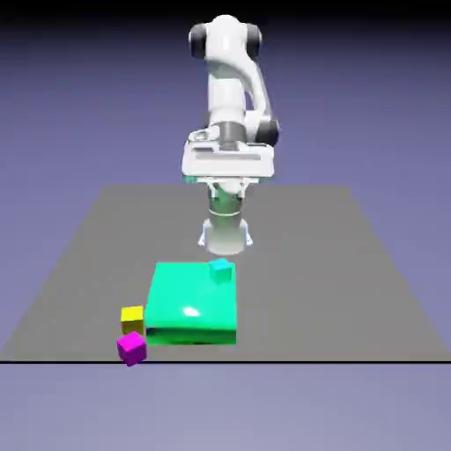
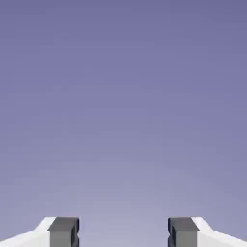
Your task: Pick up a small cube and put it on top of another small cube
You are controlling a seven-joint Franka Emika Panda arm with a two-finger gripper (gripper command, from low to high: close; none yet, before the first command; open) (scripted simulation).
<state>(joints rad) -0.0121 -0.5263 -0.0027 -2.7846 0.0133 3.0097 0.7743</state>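
The small yellow cube [image 1: 132, 317] rests on the grey table just off the left side of a flat green slab [image 1: 191, 306]. The small cyan cube [image 1: 220, 270] sits on the slab's far right corner. My gripper [image 1: 226, 244] is raised high above the table, far from the cyan cube, and points out level. In the hand view the gripper [image 2: 123, 234] is open: its two grey fingertips [image 2: 63, 232] stand wide apart with only plain backdrop between them. No cube shows in the hand view.
A magenta cube [image 1: 131, 348] lies by the table's [image 1: 352, 264] near edge, just in front of the yellow cube. The green slab takes up the near middle of the table.
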